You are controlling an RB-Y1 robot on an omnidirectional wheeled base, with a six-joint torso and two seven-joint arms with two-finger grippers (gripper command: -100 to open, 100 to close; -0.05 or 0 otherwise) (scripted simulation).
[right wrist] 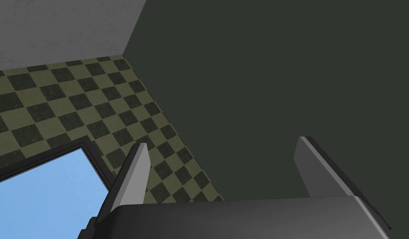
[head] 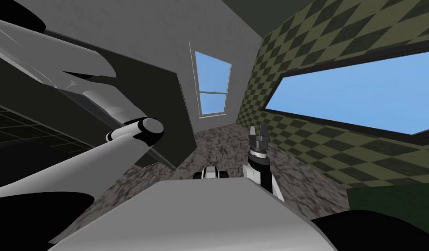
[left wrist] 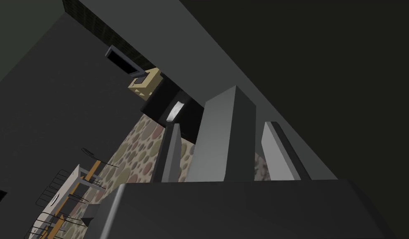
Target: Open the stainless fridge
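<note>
You can see the big, dark grey fridge [head: 157, 96] on the robot's left side. It looks smooth and flat. The left arm stretches out to it.

Look along the left gripper [left wrist: 223, 125]. Its two fingers [left wrist: 171, 153] are thin grey blades. One long grey handle bar [left wrist: 222, 137] with flat sides stands between them. The jaws are narrow and hold that bar, with one finger close at each side. The plain dark face of the fridge runs just beside the bar. Past the fingers you see a countertop of round pebbles [left wrist: 137, 153] in pink, green and tan. There is also one small tan box [left wrist: 146, 81] and one thin black wire rack [left wrist: 60, 195].

The right gripper [head: 258, 127] sits low in front of the robot, near the middle. It points up and is well apart from the fridge. Its jaws are wide.

The speckled brown and grey floor [head: 226, 148] runs to two windows, both flat blue. One is a tall narrow window with a white frame [head: 213, 83], set in the rough grey wall [head: 143, 35]. The other is a long wide window with a dark frame [head: 357, 96], set in the wall of green and black checks [head: 296, 52].
</note>
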